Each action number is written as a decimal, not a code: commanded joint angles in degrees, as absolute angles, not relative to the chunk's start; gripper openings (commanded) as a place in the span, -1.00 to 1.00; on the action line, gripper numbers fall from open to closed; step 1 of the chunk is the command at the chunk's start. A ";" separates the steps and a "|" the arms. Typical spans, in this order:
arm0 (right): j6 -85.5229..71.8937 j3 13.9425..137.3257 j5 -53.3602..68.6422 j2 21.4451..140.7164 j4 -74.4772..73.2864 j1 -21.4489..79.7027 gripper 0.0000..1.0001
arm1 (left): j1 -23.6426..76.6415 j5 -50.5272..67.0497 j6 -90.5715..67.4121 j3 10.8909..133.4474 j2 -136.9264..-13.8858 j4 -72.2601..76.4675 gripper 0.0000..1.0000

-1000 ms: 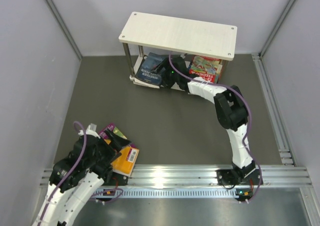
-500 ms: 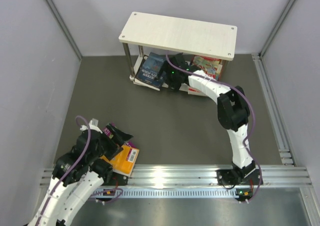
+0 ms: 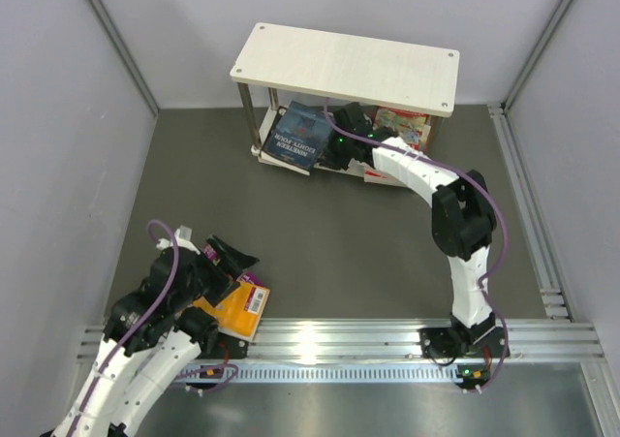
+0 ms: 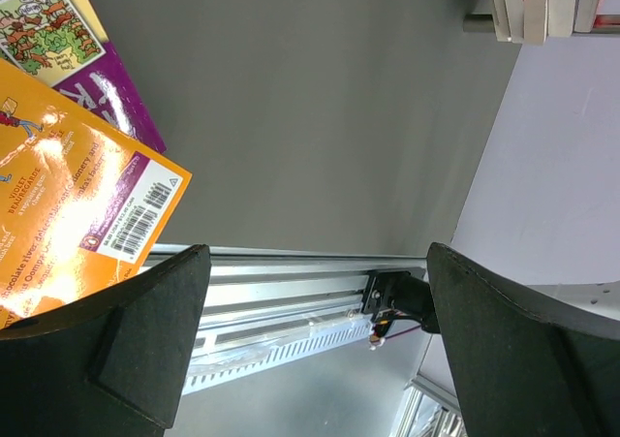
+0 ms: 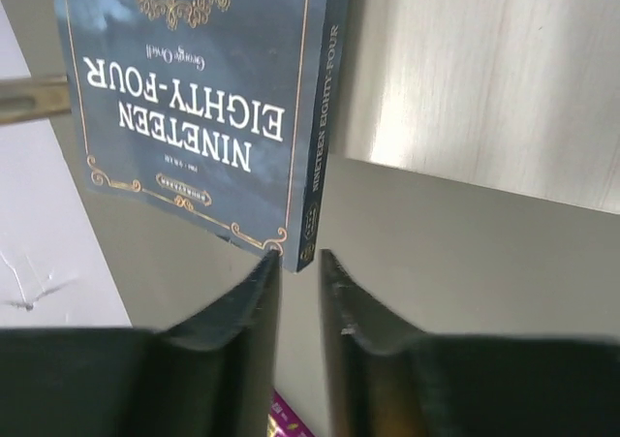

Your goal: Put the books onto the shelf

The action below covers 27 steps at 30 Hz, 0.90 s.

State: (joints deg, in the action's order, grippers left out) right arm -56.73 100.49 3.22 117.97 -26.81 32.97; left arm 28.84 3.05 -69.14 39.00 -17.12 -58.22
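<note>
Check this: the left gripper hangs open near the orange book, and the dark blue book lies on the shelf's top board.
Wrong about the board: the top view shows the dark blue book under the top board of the shelf, on the lower level. The left gripper does hang open near the orange book.

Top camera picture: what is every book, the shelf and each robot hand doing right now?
Pale wooden two-tier shelf: upright, books on its lower tier.
Dark blue book: on lower tier, sticking out the front.
Red cartoon books: lying on lower tier.
Orange book: flat on grey table, overlapping purple book.
Purple book: flat, partly under orange one.
Left gripper: wide open, holding nothing.
Right gripper: almost closed at blue book's corner; grip unclear.
</note>
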 commanded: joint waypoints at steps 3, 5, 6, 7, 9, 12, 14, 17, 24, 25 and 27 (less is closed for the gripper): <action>-56.07 105.81 -1.48 116.27 -19.86 32.34 -0.74 | 28.92 1.84 -69.61 40.78 -16.61 -58.27 0.95; -55.72 106.87 -3.86 116.89 -20.65 32.26 -0.84 | 28.92 1.76 -69.61 40.87 -16.52 -58.71 0.95; -55.46 108.09 -4.74 117.76 -22.05 32.26 -0.88 | 28.92 1.76 -69.61 40.87 -16.44 -58.88 0.95; -55.37 108.89 -6.31 118.30 -22.67 32.26 -0.91 | 28.92 1.67 -69.61 40.87 -16.35 -59.06 0.95; -54.67 111.43 -7.47 119.96 -24.68 32.17 -0.94 | 28.92 1.50 -69.52 40.78 -16.00 -59.76 0.95; -54.23 115.12 -8.96 122.86 -26.36 32.26 -0.98 | 28.92 1.14 -69.61 40.87 -15.30 -61.16 0.95; -53.79 116.71 -9.23 124.27 -27.24 32.25 -0.99 | 28.92 0.88 -69.78 41.04 -14.51 -61.96 0.96; -53.53 119.18 -10.54 126.73 -27.86 32.34 -0.99 | 28.92 0.53 -69.79 41.39 -13.63 -63.45 0.96; -54.14 120.32 -9.23 130.07 -25.84 33.75 -0.88 | 29.00 -1.13 -69.52 41.22 -13.36 -63.90 0.97; -54.14 120.24 -9.05 130.34 -25.93 34.01 -0.88 | 29.00 -0.97 -69.43 40.96 -13.36 -63.72 0.97; -54.49 119.97 -8.96 130.78 -25.32 34.71 -0.87 | 29.00 -0.62 -69.35 40.61 -14.06 -62.58 0.97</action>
